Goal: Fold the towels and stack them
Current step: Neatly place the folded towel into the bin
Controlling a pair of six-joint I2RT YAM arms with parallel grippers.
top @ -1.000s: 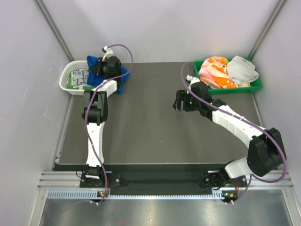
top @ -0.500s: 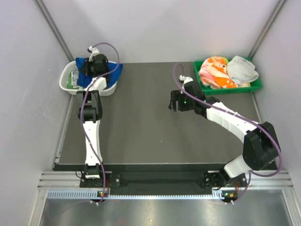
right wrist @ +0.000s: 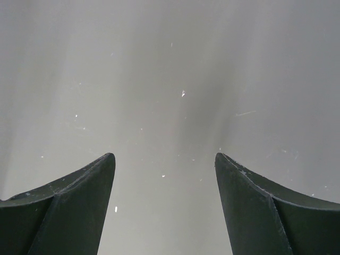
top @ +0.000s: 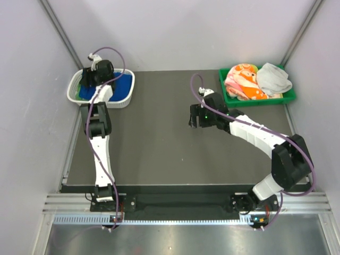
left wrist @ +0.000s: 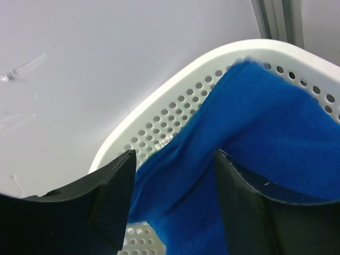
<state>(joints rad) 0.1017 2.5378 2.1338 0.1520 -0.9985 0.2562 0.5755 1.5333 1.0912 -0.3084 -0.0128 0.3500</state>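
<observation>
change: the left arm has swung from the back-left of the bench (top: 159, 154) to over the white mesh basket (top: 69, 91), and the blue towel (top: 118, 87) has gone with it. the towel now lies in the basket instead of hanging over its right rim. the right arm has drifted slightly left.
top view, towels: the blue towel covers most of the basket. an orange-pink towel (top: 240, 82) and a grey towel (top: 273, 78) sit bunched in the green tray (top: 255, 101) at the back right.
top view, right arm: reaches over the middle of the bench, close beside the green tray.
left wrist view, left jaws: parted. the blue towel (left wrist: 265, 122) runs loosely between them and against the inside of the basket wall (left wrist: 175, 106), and it does not look pinched.
right wrist view, right jaws: wide apart with nothing between them, only bare bench (right wrist: 170, 79) below.
risk, snag: the cloth brushes both left fingers, so lifting away could drag it back out.
risk, slump: the towel lies loosely inside the rim, so the fold could slide apart.
risk, remaining: the tray towels are still crumpled, and a grab at the heap could lift both together.
</observation>
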